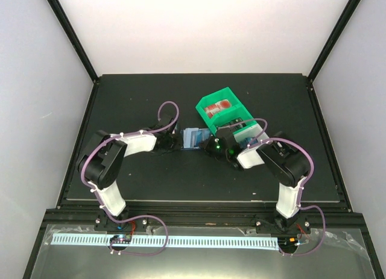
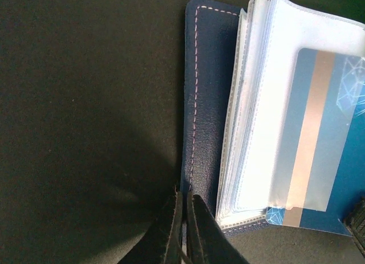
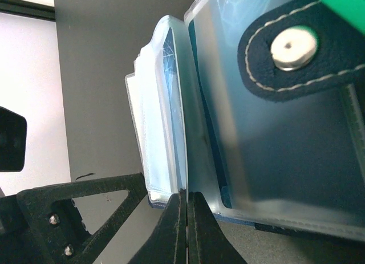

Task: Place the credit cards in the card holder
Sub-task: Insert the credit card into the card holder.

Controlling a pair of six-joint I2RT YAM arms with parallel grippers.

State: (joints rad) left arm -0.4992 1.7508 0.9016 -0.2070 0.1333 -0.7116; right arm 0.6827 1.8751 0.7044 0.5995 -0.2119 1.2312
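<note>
The navy card holder (image 1: 196, 137) lies open on the black mat between my two grippers. My left gripper (image 2: 186, 194) is shut on the near edge of its navy cover (image 2: 208, 104). A blue credit card (image 2: 319, 144) with a silver stripe sits in a clear sleeve, its lower end sticking out. My right gripper (image 3: 187, 194) is shut on a clear sleeve (image 3: 171, 116) of the card holder, beside the snap tab (image 3: 291, 47). In the top view the left gripper (image 1: 175, 140) and the right gripper (image 1: 214, 147) flank the holder. A red-and-white card (image 1: 217, 105) lies in the green bin (image 1: 232, 97).
The green bin stands just behind the holder and touches a white bin (image 1: 252, 129), partly hidden by the right arm. A black finger frame (image 3: 63, 212) shows low at the left of the right wrist view. Black posts rise at the mat's back corners.
</note>
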